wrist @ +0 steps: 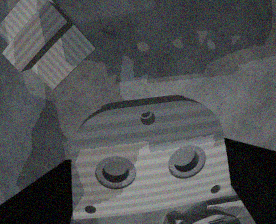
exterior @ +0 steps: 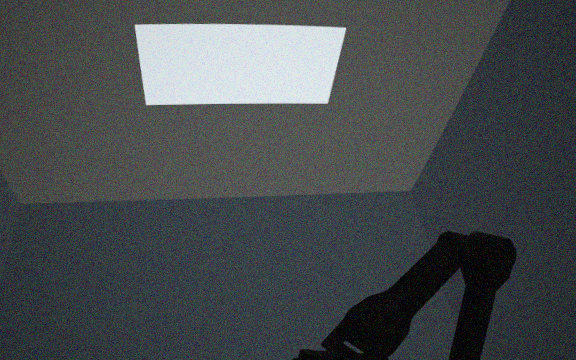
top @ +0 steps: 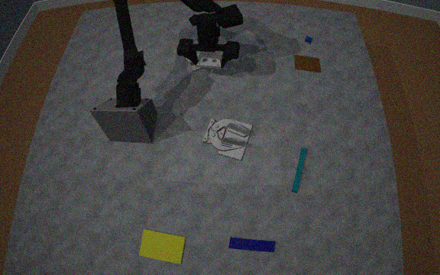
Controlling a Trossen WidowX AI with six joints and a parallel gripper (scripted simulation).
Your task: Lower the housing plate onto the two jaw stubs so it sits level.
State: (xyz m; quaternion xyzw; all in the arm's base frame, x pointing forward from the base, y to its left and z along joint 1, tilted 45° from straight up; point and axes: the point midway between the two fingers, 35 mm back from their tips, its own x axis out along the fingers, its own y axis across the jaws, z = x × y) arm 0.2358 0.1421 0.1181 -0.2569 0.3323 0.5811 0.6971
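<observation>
The light grey housing plate [top: 211,65] [wrist: 148,145] has two large round bores and a small round fitting near its curved edge. My gripper [top: 209,61] [wrist: 146,157] is shut on its two sides and holds it above the mat. A light flat assembly [top: 245,150] with dark-outlined, elongated shapes lies nearer the mat's middle, apart from the plate; I cannot make out its jaw stubs. A striped light piece [top: 194,68] [wrist: 35,36] with a dark gap lies below and beside the plate; I cannot tell what it is.
My arm's base stands on a grey block [top: 122,125] at the left. A teal bar [top: 299,170], a navy bar [top: 252,244], a yellow rectangle [top: 162,247], a brown rectangle [top: 307,63] and a small blue cube [top: 308,39] lie on the grey mat [top: 338,214].
</observation>
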